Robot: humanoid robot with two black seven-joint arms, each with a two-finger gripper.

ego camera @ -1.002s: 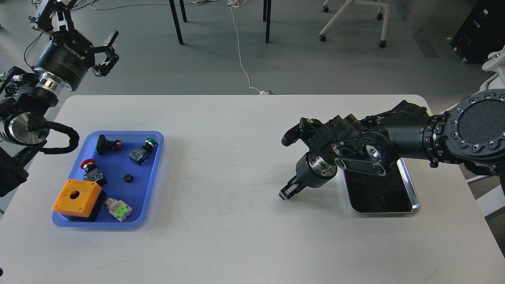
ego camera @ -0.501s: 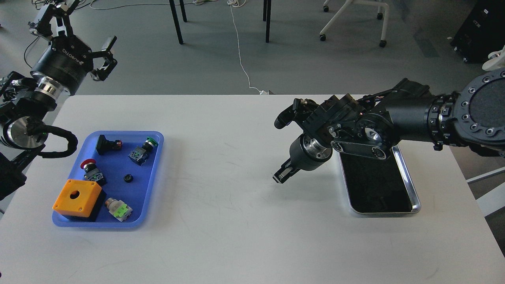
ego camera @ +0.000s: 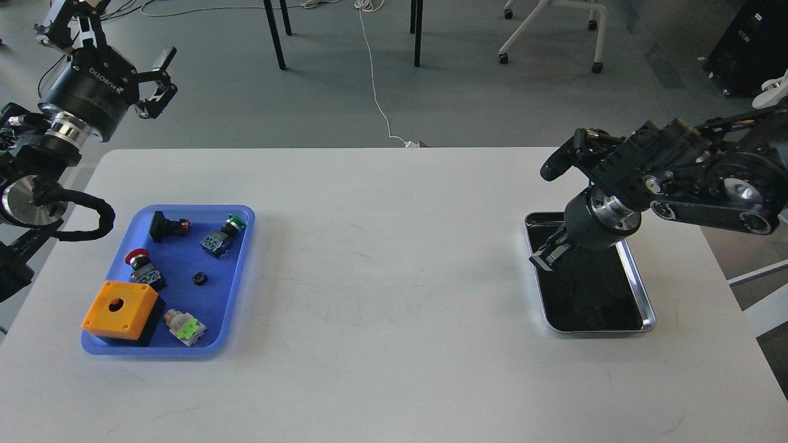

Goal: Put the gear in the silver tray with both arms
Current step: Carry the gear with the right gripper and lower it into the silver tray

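The gear (ego camera: 199, 278) is a small black ring lying in the blue plastic tray (ego camera: 240, 289) at the left. The silver tray (ego camera: 638, 284) lies at the right of the table, and its dark bottom holds nothing. My right gripper (ego camera: 546, 256) hangs just over the silver tray's left rim, with its fingers together and nothing in it. My left gripper (ego camera: 114, 37) is raised off the table's far left corner, open and empty, well above and behind the blue tray.
The blue tray also holds an orange box (ego camera: 120, 309), a red push button (ego camera: 139, 261), a green button (ego camera: 225, 232), a black switch (ego camera: 165, 225) and a light green part (ego camera: 184, 326). Chair and table legs stand on the floor beyond the table.
My right arm has swung right, from the table's middle to over the silver tray's left edge. My left gripper has barely moved.
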